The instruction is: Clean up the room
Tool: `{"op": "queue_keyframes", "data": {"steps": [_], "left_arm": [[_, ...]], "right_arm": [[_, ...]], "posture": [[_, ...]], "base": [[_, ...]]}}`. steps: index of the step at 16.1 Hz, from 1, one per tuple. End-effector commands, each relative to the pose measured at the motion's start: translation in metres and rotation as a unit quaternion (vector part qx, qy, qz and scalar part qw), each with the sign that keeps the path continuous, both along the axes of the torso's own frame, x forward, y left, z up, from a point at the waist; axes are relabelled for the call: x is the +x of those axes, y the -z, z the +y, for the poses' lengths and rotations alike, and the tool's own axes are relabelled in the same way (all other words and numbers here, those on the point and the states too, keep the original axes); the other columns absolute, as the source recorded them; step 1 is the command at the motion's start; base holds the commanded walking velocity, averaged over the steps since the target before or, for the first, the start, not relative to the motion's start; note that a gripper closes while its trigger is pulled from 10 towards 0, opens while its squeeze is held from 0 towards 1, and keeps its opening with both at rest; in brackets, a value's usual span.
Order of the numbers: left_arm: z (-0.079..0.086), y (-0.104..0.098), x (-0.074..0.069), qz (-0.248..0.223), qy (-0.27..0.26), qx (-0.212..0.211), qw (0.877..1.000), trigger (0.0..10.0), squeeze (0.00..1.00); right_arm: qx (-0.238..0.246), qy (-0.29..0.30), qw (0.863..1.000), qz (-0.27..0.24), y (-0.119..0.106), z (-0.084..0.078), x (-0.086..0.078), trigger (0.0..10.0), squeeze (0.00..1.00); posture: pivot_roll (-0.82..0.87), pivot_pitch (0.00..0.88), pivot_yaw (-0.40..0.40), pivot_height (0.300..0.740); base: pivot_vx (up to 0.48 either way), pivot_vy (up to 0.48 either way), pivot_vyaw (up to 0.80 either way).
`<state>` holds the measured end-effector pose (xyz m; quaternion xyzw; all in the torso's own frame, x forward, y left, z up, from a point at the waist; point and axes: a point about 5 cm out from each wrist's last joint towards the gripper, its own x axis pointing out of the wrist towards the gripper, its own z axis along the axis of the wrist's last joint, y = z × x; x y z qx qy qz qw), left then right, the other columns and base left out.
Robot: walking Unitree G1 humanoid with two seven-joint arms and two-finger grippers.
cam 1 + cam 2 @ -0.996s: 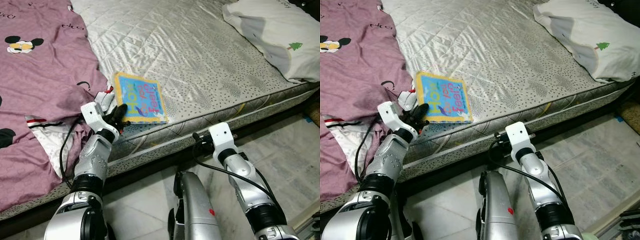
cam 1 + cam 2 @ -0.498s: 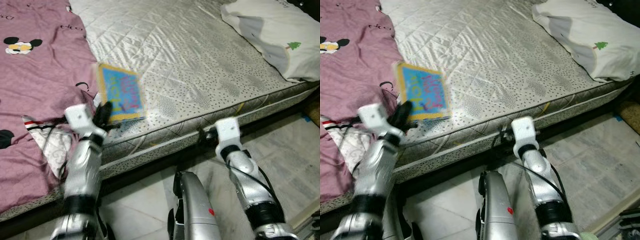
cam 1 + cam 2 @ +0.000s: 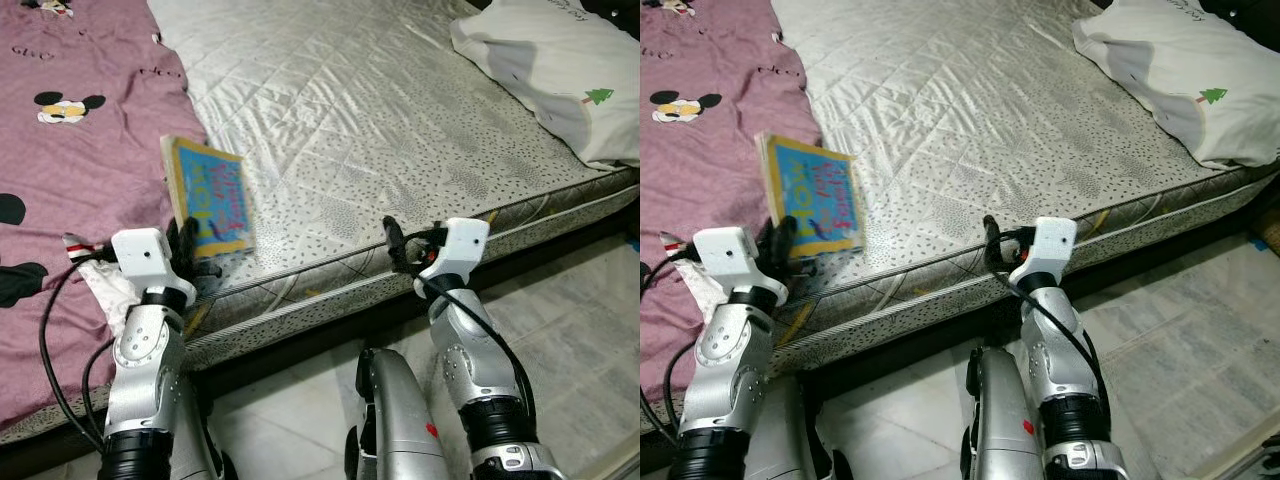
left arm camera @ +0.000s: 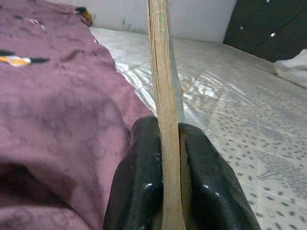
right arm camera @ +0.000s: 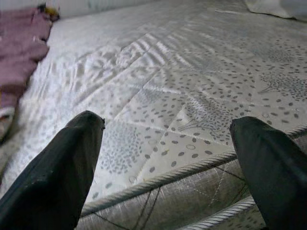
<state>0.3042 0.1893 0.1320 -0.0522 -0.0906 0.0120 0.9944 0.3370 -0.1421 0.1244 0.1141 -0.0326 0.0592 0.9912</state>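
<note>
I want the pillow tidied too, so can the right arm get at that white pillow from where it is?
Probably not without stepping sideways: the right end effector hovers open at the mattress edge, while the white pillow lies well off to its right. Nothing blocks the way.

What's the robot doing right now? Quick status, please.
Left gripper shut on picture book, raised upright off mattress. Right gripper open at mattress edge. Purple blanket beside; nothing blocking.

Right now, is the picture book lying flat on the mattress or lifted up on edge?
Lifted on edge. The picture book stands nearly upright, its lower edge pinched in the left gripper above the mattress.
</note>
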Motion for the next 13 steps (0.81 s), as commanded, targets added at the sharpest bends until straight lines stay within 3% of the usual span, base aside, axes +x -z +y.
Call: {"op": "queue_keyframes", "data": {"steps": [1, 3, 4, 6, 13], "left_arm": [[0.007, -0.003, -0.003, 0.003, -0.024, 0.025, 0.999, 10.0, 0.0], [0.009, 0.01, -0.011, 0.037, -0.051, 0.04, 0.997, 10.0, 0.0], [0.008, 0.015, -0.015, 0.034, -0.036, 0.029, 0.998, 10.0, 0.0], [0.005, 0.016, -0.018, 0.032, -0.013, 0.018, 0.999, 10.0, 0.0], [0.002, 0.021, -0.017, 0.053, -0.012, 0.031, 0.998, 10.0, 0.0]], "right_arm": [[0.023, 0.002, 1.0, -0.018, -0.01, -0.001, 0.002, 10.0, 0.0], [0.033, 0.0, 0.999, -0.021, -0.012, 0.0, 0.003, 10.0, 0.0], [0.037, 0.002, 0.999, -0.021, -0.013, 0.001, 0.003, 10.0, 0.0], [0.04, 0.0, 0.999, -0.024, -0.014, 0.002, 0.004, 10.0, 0.0], [0.033, 0.007, 0.999, -0.028, -0.015, -0.003, 0.005, 10.0, 0.0]], "posture": [[-0.01, 0.074, -0.028, 0.528], [-0.01, 0.068, -0.024, 0.548], [-0.01, 0.066, -0.023, 0.563], [0.0, 0.066, -0.022, 0.578], [-0.01, 0.069, -0.011, 0.653]], "base": [[0.0, 0.0, 0.0], [0.0, 0.0, 0.0], [0.0, 0.0, 0.0], [0.0, 0.0, 0.0], [0.0, 0.0, 0.0]]}}
